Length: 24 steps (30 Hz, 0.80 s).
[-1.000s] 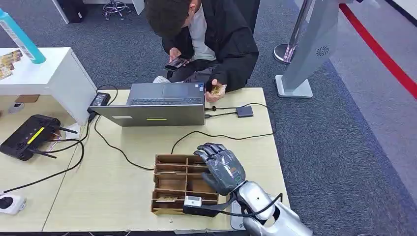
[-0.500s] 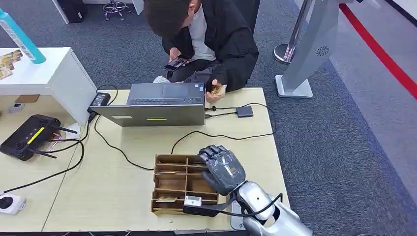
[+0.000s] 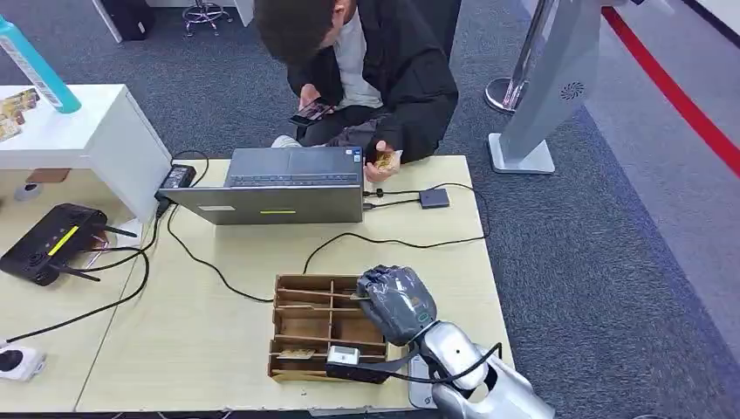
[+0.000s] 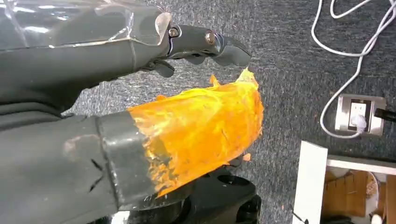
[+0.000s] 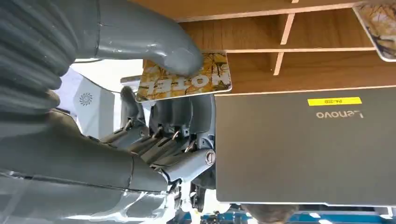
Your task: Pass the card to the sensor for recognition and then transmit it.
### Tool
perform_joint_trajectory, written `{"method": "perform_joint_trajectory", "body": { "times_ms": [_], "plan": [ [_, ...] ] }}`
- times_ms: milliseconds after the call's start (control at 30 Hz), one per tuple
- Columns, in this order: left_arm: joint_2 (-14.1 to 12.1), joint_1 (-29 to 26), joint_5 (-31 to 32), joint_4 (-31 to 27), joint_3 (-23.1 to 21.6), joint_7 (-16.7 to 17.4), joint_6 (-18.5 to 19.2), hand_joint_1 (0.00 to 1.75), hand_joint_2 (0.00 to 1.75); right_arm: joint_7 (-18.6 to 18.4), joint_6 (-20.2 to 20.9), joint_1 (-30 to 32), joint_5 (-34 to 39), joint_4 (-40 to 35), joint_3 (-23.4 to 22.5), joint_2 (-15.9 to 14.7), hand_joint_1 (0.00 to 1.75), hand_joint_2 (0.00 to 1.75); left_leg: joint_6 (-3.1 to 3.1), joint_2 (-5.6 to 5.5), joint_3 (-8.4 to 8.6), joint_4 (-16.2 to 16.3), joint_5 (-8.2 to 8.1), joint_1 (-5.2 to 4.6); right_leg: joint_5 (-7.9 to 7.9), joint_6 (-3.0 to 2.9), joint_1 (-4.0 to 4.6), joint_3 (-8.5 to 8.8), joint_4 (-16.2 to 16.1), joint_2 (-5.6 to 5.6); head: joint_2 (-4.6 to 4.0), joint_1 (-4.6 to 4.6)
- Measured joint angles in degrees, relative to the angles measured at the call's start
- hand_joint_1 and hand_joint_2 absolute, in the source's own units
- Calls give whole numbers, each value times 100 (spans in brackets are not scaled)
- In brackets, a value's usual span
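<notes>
While the right hand (image 5: 154,135) pinches a "HOTEL" card (image 5: 184,77), the laptop (image 5: 303,144) reads "Lenovo".

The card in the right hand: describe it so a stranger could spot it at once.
On the pale wooden table stands a brown slotted wooden organiser. At its right edge the grey right hand pinches a yellow autumn-leaf card printed HOTEL; another such card lies loose in a front slot.

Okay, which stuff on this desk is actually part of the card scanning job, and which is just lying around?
Part of the job:
right hand, pinching the card
wooden divider box
small sensor on its cable, probably

Lying about:
laptop
router
power brick
teal bottle
</notes>
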State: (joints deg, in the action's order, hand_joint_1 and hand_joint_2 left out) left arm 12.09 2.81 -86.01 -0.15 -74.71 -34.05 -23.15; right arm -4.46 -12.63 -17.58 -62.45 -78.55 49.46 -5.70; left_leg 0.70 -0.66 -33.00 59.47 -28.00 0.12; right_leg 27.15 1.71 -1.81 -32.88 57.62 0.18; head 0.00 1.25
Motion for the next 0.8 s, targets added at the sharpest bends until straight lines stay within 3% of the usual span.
{"method": "perform_joint_trajectory", "body": {
  "times_ms": [200, 800],
  "plan": [
    [0, 0, -7, 0, 0, 0, 0, 0, 0, 0, 0, -1, 0, 0, -2, 0, 175, 175, 0, 0, 0, 0, 0, 0, 0, 0, 0, 0, 0, 0, 0, 0],
    [0, 2, -7, 0, -11, 33, -7, 0, 0, 33, -312, 7, -201, -26, -9, 0, 175, 175, 0, 0, 0, 0, 0, 0, 0, 0, 0, 0, 0, -1, 0, 0]
  ]
}}
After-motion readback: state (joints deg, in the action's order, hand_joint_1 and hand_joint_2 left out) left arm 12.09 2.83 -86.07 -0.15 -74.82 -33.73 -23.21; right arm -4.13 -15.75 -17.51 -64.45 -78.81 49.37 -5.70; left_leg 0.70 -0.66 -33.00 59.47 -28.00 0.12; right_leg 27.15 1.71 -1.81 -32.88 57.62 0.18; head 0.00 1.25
